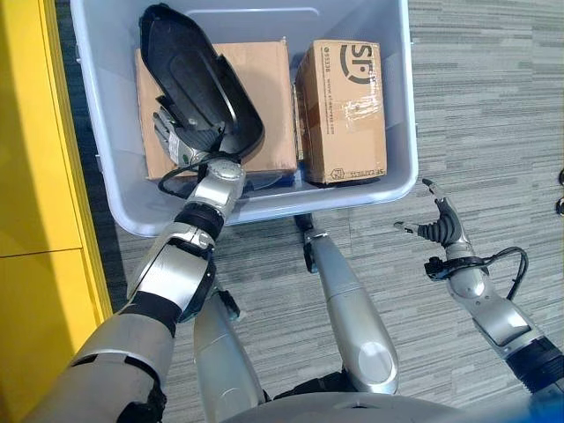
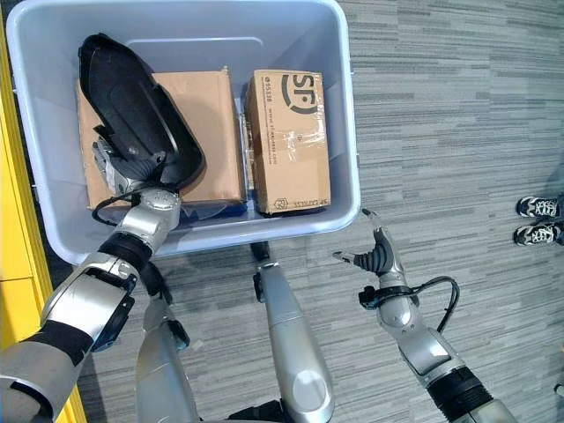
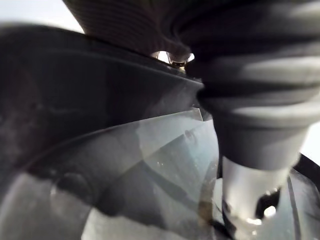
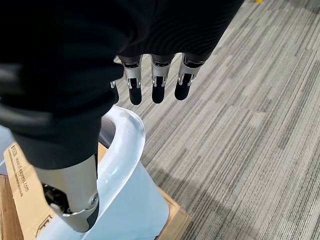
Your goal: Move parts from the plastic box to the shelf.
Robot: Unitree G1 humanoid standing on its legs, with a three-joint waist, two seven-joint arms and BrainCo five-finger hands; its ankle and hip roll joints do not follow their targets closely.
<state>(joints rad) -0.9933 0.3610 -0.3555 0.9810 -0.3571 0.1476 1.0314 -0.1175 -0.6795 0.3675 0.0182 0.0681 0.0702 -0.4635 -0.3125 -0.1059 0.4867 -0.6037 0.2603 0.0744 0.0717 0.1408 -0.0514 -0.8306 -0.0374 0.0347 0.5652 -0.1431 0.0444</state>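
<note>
A pale blue plastic box (image 1: 398, 181) stands on the carpet in front of me. Inside, a long black moulded part (image 1: 198, 75) is tilted up on its edge over a flat cardboard box (image 1: 269, 106). My left hand (image 1: 176, 137) reaches over the box's near wall, its fingers spread against the black part's lower end. A smaller taped cardboard box (image 1: 342, 110) lies in the right half. My right hand (image 1: 438, 227) hangs open over the carpet off the box's near right corner, holding nothing; its straight fingers (image 4: 152, 85) point past the box's rim (image 4: 131, 131).
A yellow shelf unit (image 1: 35, 176) runs along the left, close to the box's side. Grey striped carpet (image 1: 493, 106) stretches to the right of the box. A person's shoes (image 2: 538, 220) show at the far right edge.
</note>
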